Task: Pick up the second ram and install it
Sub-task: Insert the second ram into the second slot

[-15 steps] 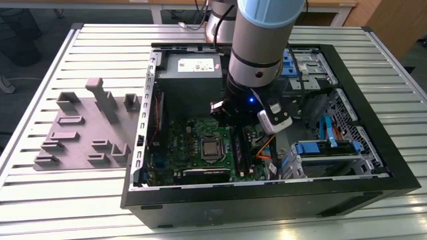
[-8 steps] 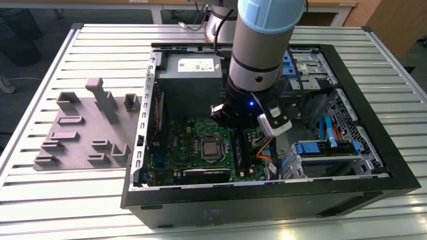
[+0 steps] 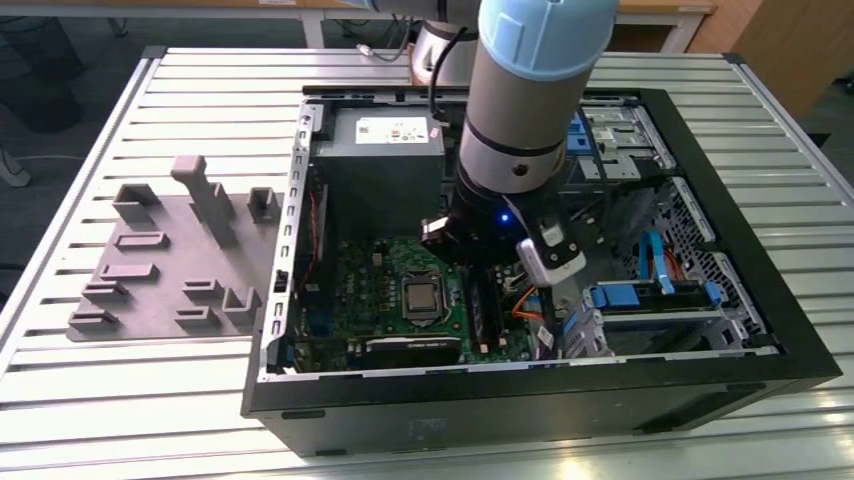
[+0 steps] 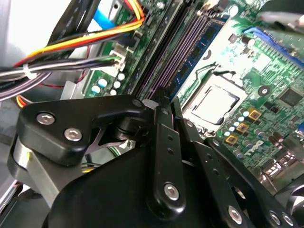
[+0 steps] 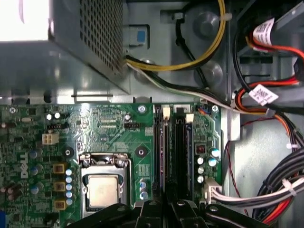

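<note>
My gripper (image 3: 483, 268) is down inside the open computer case (image 3: 747, 330), over the memory slots beside the silver processor (image 5: 103, 190). In both wrist views its black fingers (image 4: 164, 142) are pressed together in line with the slots. The second ram (image 5: 179, 156) shows edge-on as a long dark bar running from the fingertips along the slot farther from the processor. I cannot tell whether it is seated. Another stick (image 4: 204, 42) with black chips stands in the slot nearer the processor. The green motherboard (image 5: 109, 128) lies flat under all this.
The grey fixture plate (image 3: 174, 270) with upright blocks lies on the slatted table at the exterior view's left. The power supply (image 3: 380, 150) sits at the case's back. Bundled cables (image 5: 266, 104) and a drive bay (image 3: 654, 300) crowd the side beyond the slots.
</note>
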Motion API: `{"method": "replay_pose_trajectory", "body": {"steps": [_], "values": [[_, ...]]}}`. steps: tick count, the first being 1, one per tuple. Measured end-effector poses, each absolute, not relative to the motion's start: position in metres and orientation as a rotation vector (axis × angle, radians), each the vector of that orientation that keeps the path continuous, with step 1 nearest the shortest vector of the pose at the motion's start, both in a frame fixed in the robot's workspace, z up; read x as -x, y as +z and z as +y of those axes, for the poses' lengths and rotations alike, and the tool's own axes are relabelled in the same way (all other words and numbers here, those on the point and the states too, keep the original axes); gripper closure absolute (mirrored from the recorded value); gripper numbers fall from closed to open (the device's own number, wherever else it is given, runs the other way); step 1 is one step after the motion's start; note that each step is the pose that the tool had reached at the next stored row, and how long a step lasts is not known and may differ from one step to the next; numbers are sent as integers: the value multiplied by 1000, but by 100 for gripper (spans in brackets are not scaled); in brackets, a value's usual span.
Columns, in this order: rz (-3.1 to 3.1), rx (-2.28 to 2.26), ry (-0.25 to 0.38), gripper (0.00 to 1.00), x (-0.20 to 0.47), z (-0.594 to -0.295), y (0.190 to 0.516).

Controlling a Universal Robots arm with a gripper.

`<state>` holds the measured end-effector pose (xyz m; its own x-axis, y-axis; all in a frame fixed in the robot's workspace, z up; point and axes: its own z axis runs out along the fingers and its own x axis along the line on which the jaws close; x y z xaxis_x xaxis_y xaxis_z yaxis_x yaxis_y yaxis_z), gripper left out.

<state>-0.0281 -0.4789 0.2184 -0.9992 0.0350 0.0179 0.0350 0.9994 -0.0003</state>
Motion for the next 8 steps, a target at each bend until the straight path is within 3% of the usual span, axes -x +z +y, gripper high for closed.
{"method": "replay_pose_trajectory", "body": {"steps": [8], "values": [[-3121,67,0,86,25,-480,218]]}}
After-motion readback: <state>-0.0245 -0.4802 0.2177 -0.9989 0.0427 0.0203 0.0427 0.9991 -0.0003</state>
